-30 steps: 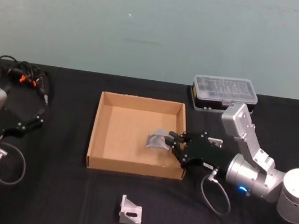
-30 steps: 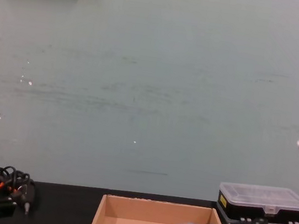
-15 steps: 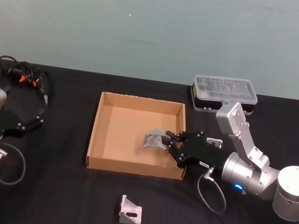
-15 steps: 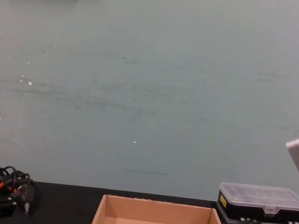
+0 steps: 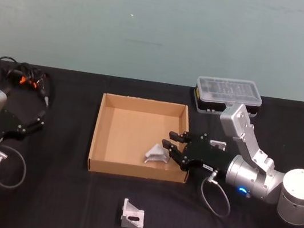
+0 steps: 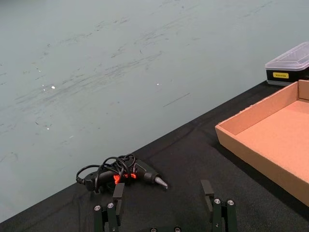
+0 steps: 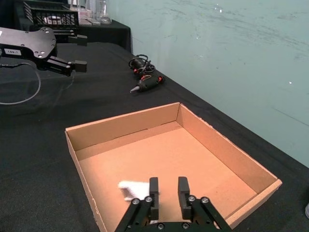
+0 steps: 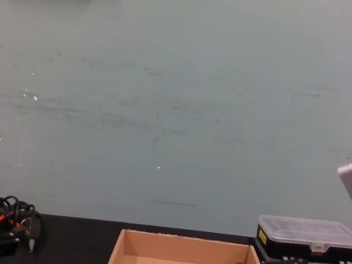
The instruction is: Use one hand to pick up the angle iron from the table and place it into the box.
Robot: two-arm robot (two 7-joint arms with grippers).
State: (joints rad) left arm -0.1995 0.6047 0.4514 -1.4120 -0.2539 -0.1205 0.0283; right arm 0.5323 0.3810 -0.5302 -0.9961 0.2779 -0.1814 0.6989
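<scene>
One silver-grey angle iron (image 5: 156,154) lies inside the brown cardboard box (image 5: 98,131), near its front right corner; the right wrist view shows it as a pale piece (image 7: 134,189) on the box floor (image 7: 193,159). My right gripper (image 5: 169,141) hovers just right of it over the box, open and holding nothing, with its fingers (image 7: 153,187) apart. A second angle iron (image 5: 133,215) rests on the black table (image 5: 58,192) in front of the box. My left gripper (image 5: 40,119) sits parked at the far left, open (image 6: 162,191).
A black organizer case with a clear lid (image 5: 227,95) stands behind the box at the right. A corded tool with tangled cable (image 5: 24,77) lies at the back left. Another small metal piece (image 5: 217,142) lies beside the right forearm.
My right gripper has opened and let go of the angle iron, which dropped onto the box floor. The gripper moved slightly to the left. The left arm has not moved.
</scene>
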